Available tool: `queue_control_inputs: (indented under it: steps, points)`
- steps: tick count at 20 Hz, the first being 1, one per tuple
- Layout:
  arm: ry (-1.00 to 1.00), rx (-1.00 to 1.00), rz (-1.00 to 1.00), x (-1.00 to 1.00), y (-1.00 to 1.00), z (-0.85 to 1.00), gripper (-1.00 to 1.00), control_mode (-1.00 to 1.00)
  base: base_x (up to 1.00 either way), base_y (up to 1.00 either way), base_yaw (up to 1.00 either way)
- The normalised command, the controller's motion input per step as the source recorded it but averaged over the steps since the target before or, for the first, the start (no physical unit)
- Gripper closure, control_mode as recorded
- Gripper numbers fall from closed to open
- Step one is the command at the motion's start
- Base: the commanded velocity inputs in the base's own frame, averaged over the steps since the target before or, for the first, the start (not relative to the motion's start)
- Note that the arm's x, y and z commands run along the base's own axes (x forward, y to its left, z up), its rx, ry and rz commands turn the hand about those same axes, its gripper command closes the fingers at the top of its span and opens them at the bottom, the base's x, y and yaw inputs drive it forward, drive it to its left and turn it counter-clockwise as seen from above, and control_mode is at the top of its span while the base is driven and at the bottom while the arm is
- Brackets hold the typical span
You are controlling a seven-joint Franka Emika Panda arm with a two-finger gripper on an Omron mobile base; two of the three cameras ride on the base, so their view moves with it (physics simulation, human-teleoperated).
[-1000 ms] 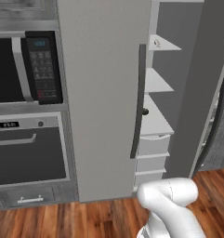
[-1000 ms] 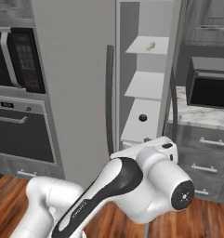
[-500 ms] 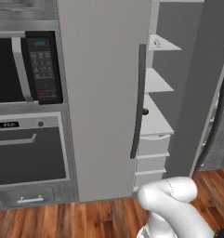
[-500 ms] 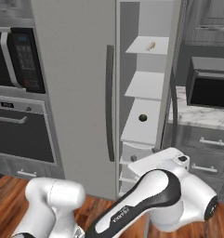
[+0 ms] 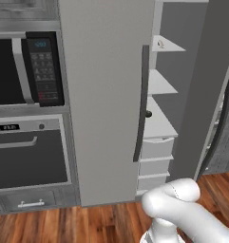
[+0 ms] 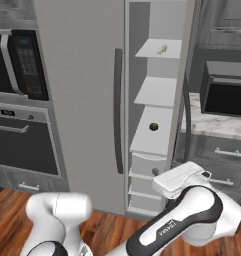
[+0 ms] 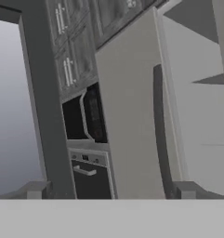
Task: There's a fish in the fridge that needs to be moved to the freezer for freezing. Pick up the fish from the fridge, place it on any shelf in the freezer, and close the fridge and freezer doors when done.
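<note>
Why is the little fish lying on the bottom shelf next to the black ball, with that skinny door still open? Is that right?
Not quite. The fish lies on the top shelf, not the bottom one. The right base view shows it up there alone, while the black ball sits two shelves lower. The skinny door is indeed open.

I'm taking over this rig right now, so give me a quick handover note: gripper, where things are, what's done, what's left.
Gripper: fingertips apart with nothing between them, held near the unit's front.
Fish: lying on the top shelf of the freezer.
Fridge door: closed.
Freezer door: swung open.
A small dark round item sits on a lower freezer shelf.
Done: fish is in the freezer, fridge shut.
Left: close the freezer door.
</note>
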Motion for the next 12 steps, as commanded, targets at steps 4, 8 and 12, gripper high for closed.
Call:
queue_control_inputs:
  steps: [4,8,12]
  points:
    - [-0.01,0.02,0.08,0.37,-0.1,-0.36,-1.0,-1.0,0.0,0.0,0.0]
    - [-0.06,0.0,0.09,0.43,-0.11,-0.3,-1.0,-1.0,0.0,0.0,0.0]
    - [-0.03,0.01,0.08,0.36,-0.31,-0.21,-1.0,-1.0,0.0,0.0,0.0]
